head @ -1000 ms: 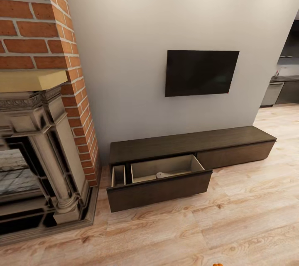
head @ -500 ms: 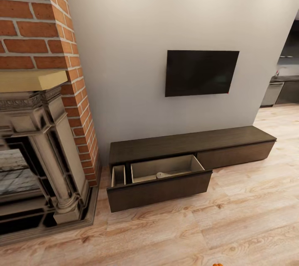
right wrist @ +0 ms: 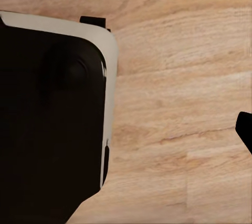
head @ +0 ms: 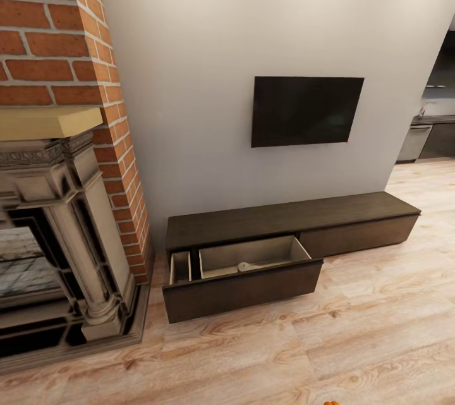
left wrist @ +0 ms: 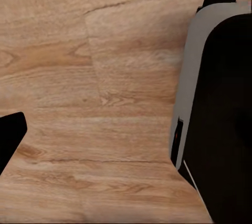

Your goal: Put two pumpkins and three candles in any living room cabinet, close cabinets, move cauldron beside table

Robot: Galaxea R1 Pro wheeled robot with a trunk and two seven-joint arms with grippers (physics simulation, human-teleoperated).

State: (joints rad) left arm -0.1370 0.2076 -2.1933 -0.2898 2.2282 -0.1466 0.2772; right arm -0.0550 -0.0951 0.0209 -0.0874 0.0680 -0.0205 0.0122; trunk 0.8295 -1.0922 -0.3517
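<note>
The cabinet (head: 287, 215) stands against the grey wall beneath the black TV (head: 307, 110), beside the brick fireplace (head: 60, 158). Its left drawer (head: 243, 278) is pulled open over the plank floor (head: 265, 354), a pale object lying inside. Both hands are open.

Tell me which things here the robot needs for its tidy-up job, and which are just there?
For the job:
- cabinet
- its open drawer, tan inside
- orange speck at the picture's bottom edge, maybe a pumpkin; too little shows to tell

Just there:
- TV
- brick fireplace
- plank floor
</note>
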